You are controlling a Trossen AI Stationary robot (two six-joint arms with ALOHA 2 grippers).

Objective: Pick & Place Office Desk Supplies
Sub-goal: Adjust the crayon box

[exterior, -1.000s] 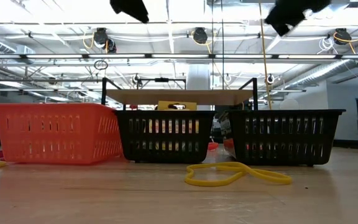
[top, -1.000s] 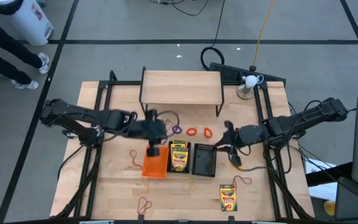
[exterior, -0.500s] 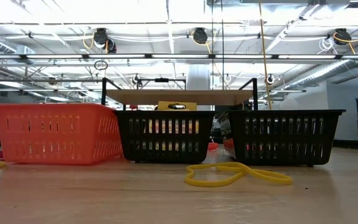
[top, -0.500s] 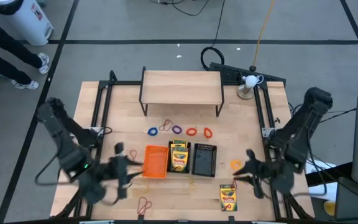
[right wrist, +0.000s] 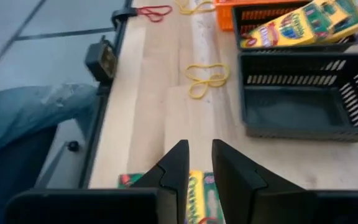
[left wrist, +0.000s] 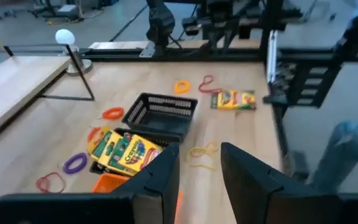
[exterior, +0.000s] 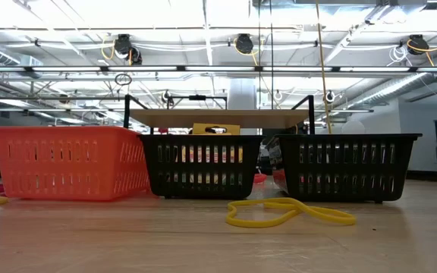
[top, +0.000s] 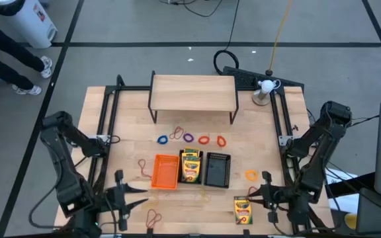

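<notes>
Grippers: my left [top: 120, 198] at 7 o'clock, right [top: 268, 196] at 5 o'clock, fingers slightly apart, empty; orange tray [top: 165, 171] central.

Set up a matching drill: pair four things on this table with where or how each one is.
Things:
1. orange tray
2. middle tray
3. right tray
4. loose crayon box

States:
A. black and empty
B. flat on the bare table, outside the trays
C. left end of the tray row
D. holds crayon boxes

Pairs: 1-C, 2-D, 3-A, 4-B
</notes>
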